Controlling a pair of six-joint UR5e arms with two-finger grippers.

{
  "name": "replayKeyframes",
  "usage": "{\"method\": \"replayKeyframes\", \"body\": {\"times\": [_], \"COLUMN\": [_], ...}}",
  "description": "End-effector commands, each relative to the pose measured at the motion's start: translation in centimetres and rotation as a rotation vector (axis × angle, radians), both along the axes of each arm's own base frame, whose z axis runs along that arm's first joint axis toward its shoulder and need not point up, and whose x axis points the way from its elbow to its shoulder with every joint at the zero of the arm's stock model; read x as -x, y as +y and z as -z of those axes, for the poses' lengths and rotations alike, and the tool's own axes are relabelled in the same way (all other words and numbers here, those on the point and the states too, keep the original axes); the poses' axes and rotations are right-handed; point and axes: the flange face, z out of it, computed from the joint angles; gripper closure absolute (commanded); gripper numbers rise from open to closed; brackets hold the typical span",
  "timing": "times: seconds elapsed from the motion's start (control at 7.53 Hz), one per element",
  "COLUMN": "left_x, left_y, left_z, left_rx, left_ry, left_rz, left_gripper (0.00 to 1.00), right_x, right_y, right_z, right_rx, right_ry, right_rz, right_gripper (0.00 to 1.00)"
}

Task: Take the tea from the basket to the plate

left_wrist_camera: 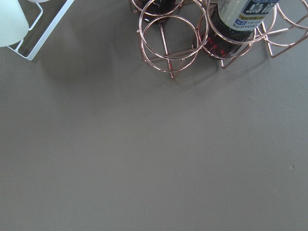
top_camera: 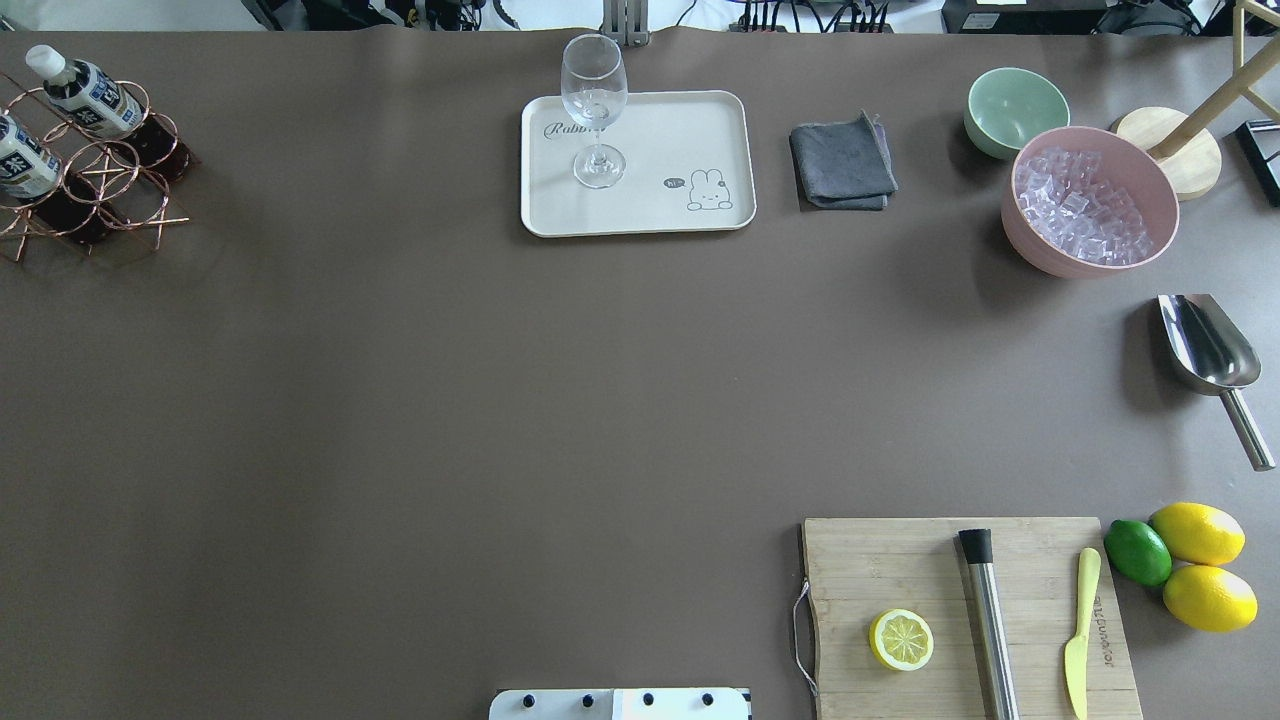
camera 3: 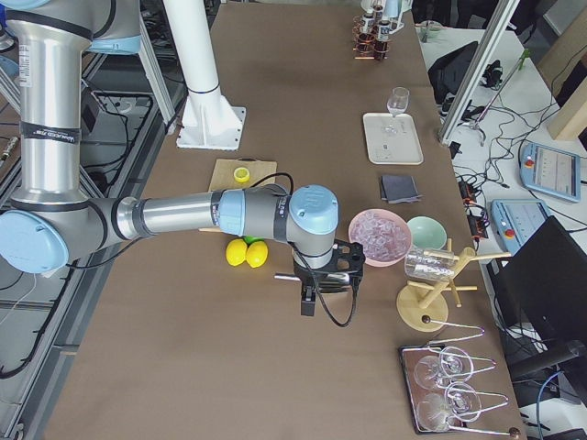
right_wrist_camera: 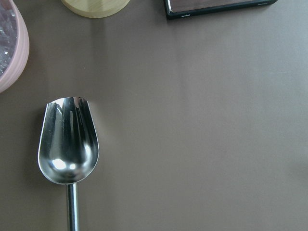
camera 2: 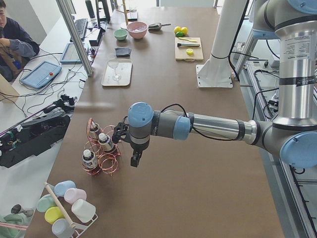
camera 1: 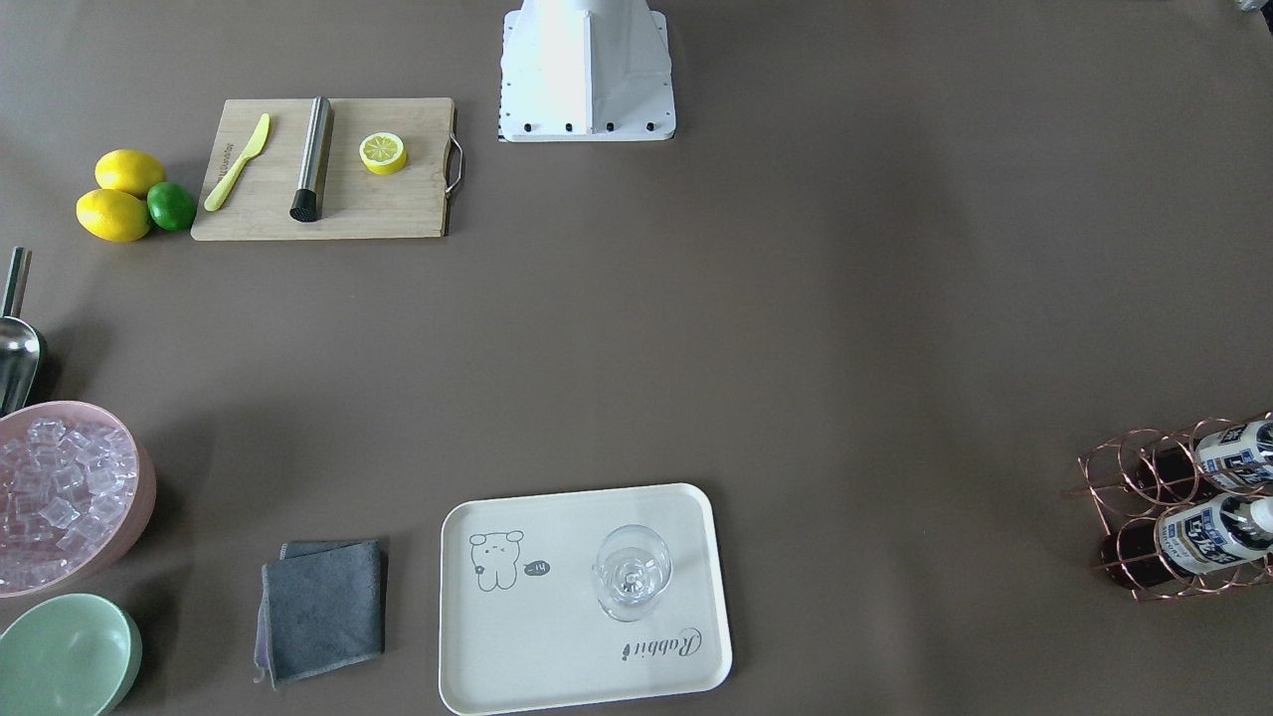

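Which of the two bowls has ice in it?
The pink bowl, heaped with ice cubes; the pale green bowl next to it looks empty.

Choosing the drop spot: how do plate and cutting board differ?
The plate is cream, holds one upright glass, and lies far from the robot's base; the cutting board is wood, holds a lemon half, metal rod and yellow knife, near it. Both are rectangular.

steel scoop [top_camera: 1205, 345] near pink ice bowl [top_camera: 1028, 248]
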Motion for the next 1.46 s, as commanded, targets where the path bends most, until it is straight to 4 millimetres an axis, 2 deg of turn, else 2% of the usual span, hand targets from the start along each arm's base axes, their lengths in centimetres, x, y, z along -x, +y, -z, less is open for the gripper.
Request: {"method": "replayKeyframes", "body": {"times": [0.0, 0.27, 0.4, 0.66, 0.8, 0.93, 1.06, 1.2, 1.33], "left_x": [0.2, 1.0, 1.9, 2.1, 2.3, 1.9, 2.4, 2.6, 3.6], "left_y": [-2.0, -3.4, -4.8, -8.7, -10.1, -11.6, -13.6, -15.1, -17.7], "left_z": [2.2, 3.8, 5.3, 7.8, 9.9, 11.2, 11.9, 11.4, 11.5], "left_rx": [-0.175, -0.271, -0.340, -0.467, -0.531, -0.557, -0.597, -0.612, -0.631], "left_ry": [-0.027, -0.051, -0.073, -0.100, -0.133, -0.140, -0.154, -0.159, -0.165], "left_rz": [-0.122, -0.166, -0.190, -0.274, -0.316, -0.358, -0.396, -0.441, -0.483], "left_gripper": [0.02, 0.01, 0.01, 0.01, 0.01, 0.01, 0.01, 0.01, 0.01], "right_x": [0.0, 0.0, 0.0, 0.0, 0.0, 0.0, 0.0, 0.0, 0.0], "right_y": [0.0, -0.1, -0.1, -0.1, -0.1, -0.1, -0.1, -0.1, -0.1], "right_z": [0.0, 0.0, 0.0, 0.0, 0.0, 0.1, 0.1, 0.1, 0.1], "right_rx": [-0.002, -0.002, -0.002, -0.002, 0.000, -0.003, -0.003, 0.000, -0.002], "right_ry": [0.000, 0.000, 0.000, 0.000, 0.000, 0.000, 0.000, 0.000, 0.000], "right_rz": [0.000, 0.000, 0.000, 0.000, 0.000, 0.000, 0.000, 0.000, 0.000], "right_gripper": [0.00, 0.00, 0.00, 0.00, 0.00, 0.00, 0.00, 0.00, 0.00]}}
